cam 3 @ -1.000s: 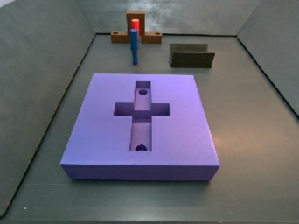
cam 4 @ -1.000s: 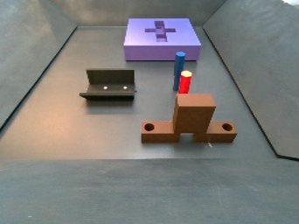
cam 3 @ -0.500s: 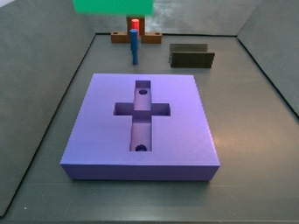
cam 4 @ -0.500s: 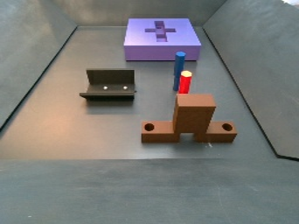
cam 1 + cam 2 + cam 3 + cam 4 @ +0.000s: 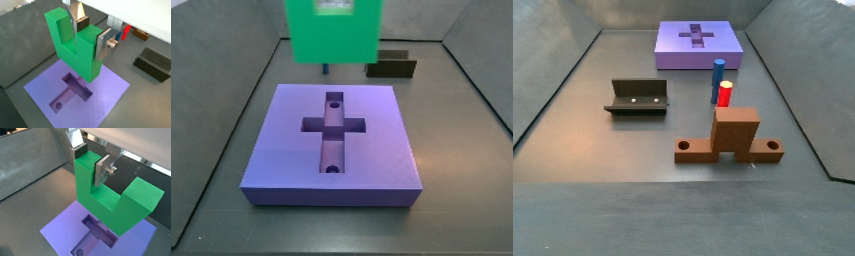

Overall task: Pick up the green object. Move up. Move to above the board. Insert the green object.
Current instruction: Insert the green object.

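Tool (image 5: pixel 90 36) clamped on bright green rigid U-shaped block (image 5: pixel 75 50) at one prong, above lavender-purple slab with cross recess (image 5: pixel 107 97); looks light, stiff, smooth-faced, could slip.

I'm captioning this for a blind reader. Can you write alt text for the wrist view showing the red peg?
The pincer holds the green object by one arm of its U, above the board and its cross-shaped recess. Behind stand a red peg and a dark block on the grey floor.
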